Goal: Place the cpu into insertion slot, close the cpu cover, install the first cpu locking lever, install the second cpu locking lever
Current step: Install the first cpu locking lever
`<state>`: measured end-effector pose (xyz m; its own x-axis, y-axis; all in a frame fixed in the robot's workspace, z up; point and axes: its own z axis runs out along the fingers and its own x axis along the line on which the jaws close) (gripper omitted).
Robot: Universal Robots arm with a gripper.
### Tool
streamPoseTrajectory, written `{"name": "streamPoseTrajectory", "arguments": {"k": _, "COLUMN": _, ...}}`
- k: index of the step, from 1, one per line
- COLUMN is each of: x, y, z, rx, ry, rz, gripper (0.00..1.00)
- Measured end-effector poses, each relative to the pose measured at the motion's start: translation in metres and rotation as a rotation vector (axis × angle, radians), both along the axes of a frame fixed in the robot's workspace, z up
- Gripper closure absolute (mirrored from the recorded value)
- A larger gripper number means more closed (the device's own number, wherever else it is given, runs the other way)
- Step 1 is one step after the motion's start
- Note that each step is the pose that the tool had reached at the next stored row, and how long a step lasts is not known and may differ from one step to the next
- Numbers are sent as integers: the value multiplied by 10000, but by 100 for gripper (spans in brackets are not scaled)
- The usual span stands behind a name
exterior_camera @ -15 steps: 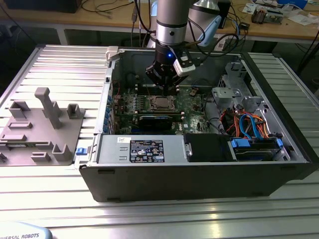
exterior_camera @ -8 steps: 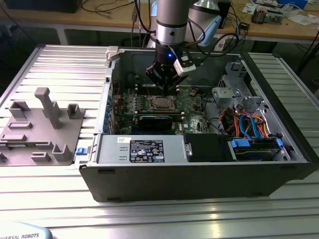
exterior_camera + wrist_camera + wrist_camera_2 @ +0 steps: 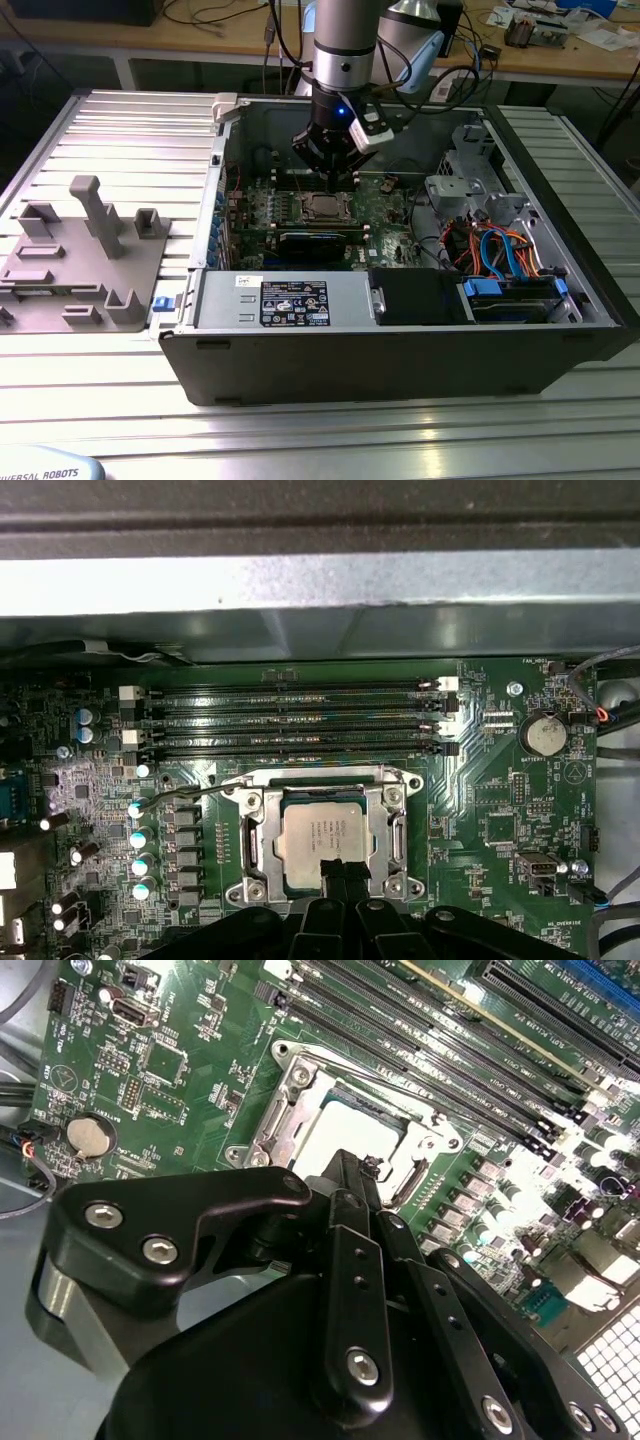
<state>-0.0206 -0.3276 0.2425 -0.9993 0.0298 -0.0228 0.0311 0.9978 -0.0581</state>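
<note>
The cpu (image 3: 322, 838) lies flat in the insertion slot (image 3: 330, 777) on the green board, its silver-grey top showing. The cpu cover (image 3: 262, 840) lies down around it as a metal frame. In the second wrist view the cpu (image 3: 345, 1130) and the cpu cover (image 3: 285, 1110) appear just beyond the fingertips. My gripper (image 3: 345, 872) is shut with nothing between its fingers, and its tip is at the near edge of the cpu. A thin wire lever (image 3: 190, 794) sticks out from one corner of the socket. In the exterior view the gripper (image 3: 330, 168) hangs right above the socket (image 3: 325, 207).
Long memory slots (image 3: 300, 720) run beside the socket, and a coin battery (image 3: 545, 733) sits further off. The case wall (image 3: 320, 590) rises behind them. A silver-grey power supply (image 3: 290, 300), a drive cage with orange and blue cables (image 3: 500, 250) and a grey fixture tray (image 3: 80, 260) surround the area.
</note>
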Motion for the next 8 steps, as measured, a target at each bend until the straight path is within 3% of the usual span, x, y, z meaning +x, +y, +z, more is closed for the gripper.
{"name": "streamPoseTrajectory", "arguments": {"k": 1, "x": 0, "y": 0, "z": 1, "rx": 5, "ry": 0, "rz": 9, "gripper": 89}}
{"name": "streamPoseTrajectory", "arguments": {"k": 3, "x": -1, "y": 0, "z": 1, "rx": 211, "ry": 0, "rz": 34, "gripper": 89}}
{"name": "streamPoseTrajectory", "arguments": {"k": 8, "x": 0, "y": 0, "z": 3, "rx": 212, "ry": 0, "rz": 50, "gripper": 89}}
